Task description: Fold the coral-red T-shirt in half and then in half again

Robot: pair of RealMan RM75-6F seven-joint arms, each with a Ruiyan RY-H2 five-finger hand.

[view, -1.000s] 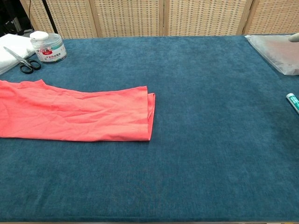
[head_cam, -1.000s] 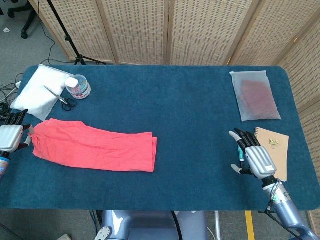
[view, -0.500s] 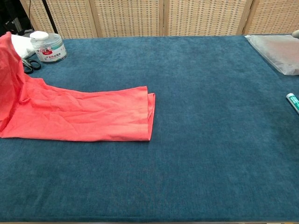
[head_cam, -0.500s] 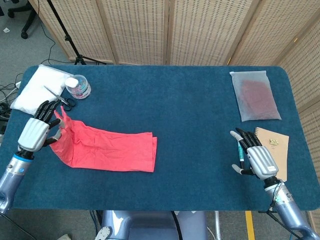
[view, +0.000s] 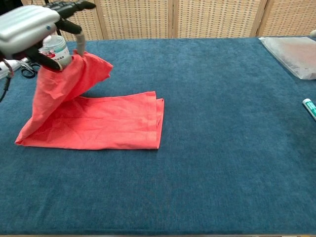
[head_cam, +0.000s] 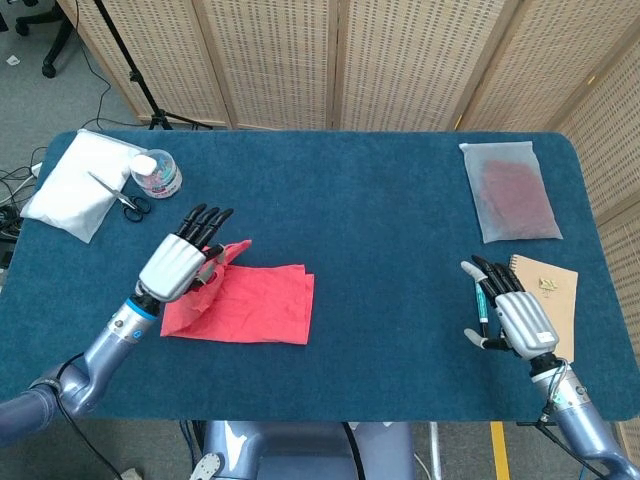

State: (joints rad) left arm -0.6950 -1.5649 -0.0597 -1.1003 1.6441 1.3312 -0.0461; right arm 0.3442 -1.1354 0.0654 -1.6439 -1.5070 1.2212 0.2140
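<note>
The coral-red T-shirt (head_cam: pixel 262 306) (view: pixel 113 123) lies as a folded strip left of the table's middle. My left hand (head_cam: pixel 183 262) (view: pixel 34 29) pinches the shirt's left end and holds it lifted over the rest of the cloth, with the other fingers spread. The raised part hangs down in a fold to the table. My right hand (head_cam: pixel 508 312) hovers at the front right, fingers apart and holding nothing. It is out of the chest view.
A white cloth (head_cam: pixel 80 180), scissors (head_cam: pixel 128 200) and a plastic jar (head_cam: pixel 157 172) sit at the back left. At the back right lies a frosted bag (head_cam: pixel 508 190). Near my right hand are a brown notebook (head_cam: pixel 552 290) and a pen (view: pixel 309 106).
My left hand has carried the shirt's left end up and to the right, over the strip. The cloth on the table is now shorter. The right hand has stayed put.
</note>
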